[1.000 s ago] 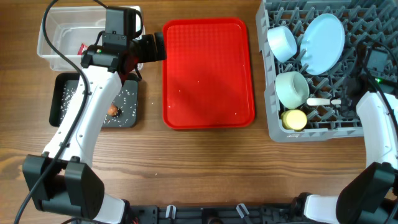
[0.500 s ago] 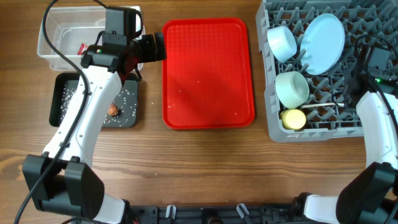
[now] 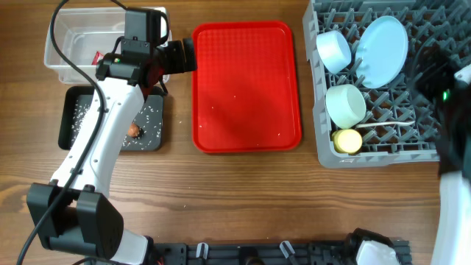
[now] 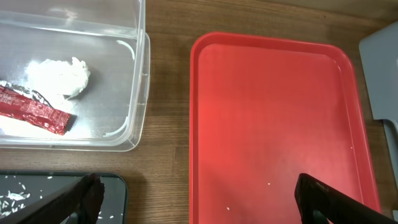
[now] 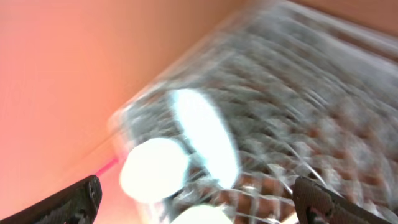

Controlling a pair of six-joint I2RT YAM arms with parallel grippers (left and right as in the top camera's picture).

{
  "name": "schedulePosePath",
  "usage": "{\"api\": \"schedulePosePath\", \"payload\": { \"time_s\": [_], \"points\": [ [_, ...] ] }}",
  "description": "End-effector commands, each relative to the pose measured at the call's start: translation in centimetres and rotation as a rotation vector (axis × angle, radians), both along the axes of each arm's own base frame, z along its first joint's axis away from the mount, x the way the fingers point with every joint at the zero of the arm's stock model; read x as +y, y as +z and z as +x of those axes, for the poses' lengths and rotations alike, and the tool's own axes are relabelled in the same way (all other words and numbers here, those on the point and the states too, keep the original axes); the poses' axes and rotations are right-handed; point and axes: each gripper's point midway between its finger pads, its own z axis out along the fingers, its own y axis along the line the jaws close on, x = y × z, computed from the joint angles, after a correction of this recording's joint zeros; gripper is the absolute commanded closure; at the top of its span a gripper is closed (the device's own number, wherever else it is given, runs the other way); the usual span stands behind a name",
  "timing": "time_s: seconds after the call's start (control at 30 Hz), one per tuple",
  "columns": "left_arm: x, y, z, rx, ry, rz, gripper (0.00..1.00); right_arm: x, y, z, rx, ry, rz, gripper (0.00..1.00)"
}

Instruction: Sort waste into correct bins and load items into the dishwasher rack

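Note:
The grey dishwasher rack [image 3: 372,156] at the right holds a pale blue plate [image 3: 383,50], two bowls [image 3: 334,50] [image 3: 346,104], a yellow cup [image 3: 348,140] and a white spoon [image 3: 384,126] lying near its front. My right gripper [image 5: 196,202] is open and empty above the rack; its view is blurred by motion. The clear tub [image 3: 55,44] holds a red wrapper [image 4: 34,112] and a white tissue ball [image 4: 59,76]. The black tray [image 3: 77,136] holds loose rice and an orange-brown lump [image 3: 133,130]. My left gripper [image 4: 199,199] hangs open and empty between the black tray and the red tray.
A flat red serving tray [image 3: 246,85] lies in the middle of the wooden table with a few rice grains [image 4: 268,183] on it. The left arm [image 3: 103,140] stretches over the black tray. The right arm [image 3: 452,125] runs along the right edge.
My right gripper opened and let go of the spoon, which now lies in the rack. The right arm has swung up and away, blurred. The left arm has not moved.

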Motion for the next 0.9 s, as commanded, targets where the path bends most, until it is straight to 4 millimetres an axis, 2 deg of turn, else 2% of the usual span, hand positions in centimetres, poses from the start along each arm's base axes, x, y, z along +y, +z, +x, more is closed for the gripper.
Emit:
{"api": "schedulePosePath", "payload": {
  "time_s": [0.0, 0.13, 0.2, 0.33, 0.57, 0.73, 0.87],
  "points": [
    [0.2, 0.9, 0.2, -0.024, 0.005, 0.009, 0.00, 9.5, 4.7, -5.1, -0.165, 0.574, -0.196, 0.00],
    [0.2, 0.9, 0.2, -0.024, 0.005, 0.009, 0.00, 11.2, 4.9, -9.9, -0.160, 0.575, -0.171, 0.00],
    [0.2, 0.9, 0.2, -0.024, 0.005, 0.010, 0.00, 11.6, 4.7, -11.2, -0.153, 0.573, -0.172, 0.00],
    [0.2, 0.9, 0.2, -0.024, 0.005, 0.010, 0.00, 11.3, 2.8, -12.9, -0.068, 0.557, -0.208, 0.00],
    [0.2, 0.9, 0.2, -0.024, 0.005, 0.009, 0.00, 11.2, 3.1, -12.7, -0.085, 0.566, -0.241, 0.00],
    [0.2, 0.9, 0.2, -0.024, 0.005, 0.009, 0.00, 10.8, 4.3, -10.6, -0.214, 0.562, -0.321, 0.00],
    [0.2, 0.9, 0.2, -0.024, 0.005, 0.009, 0.00, 11.8, 3.0, -9.7, -0.336, 0.592, -0.355, 0.00]
  ]
}}
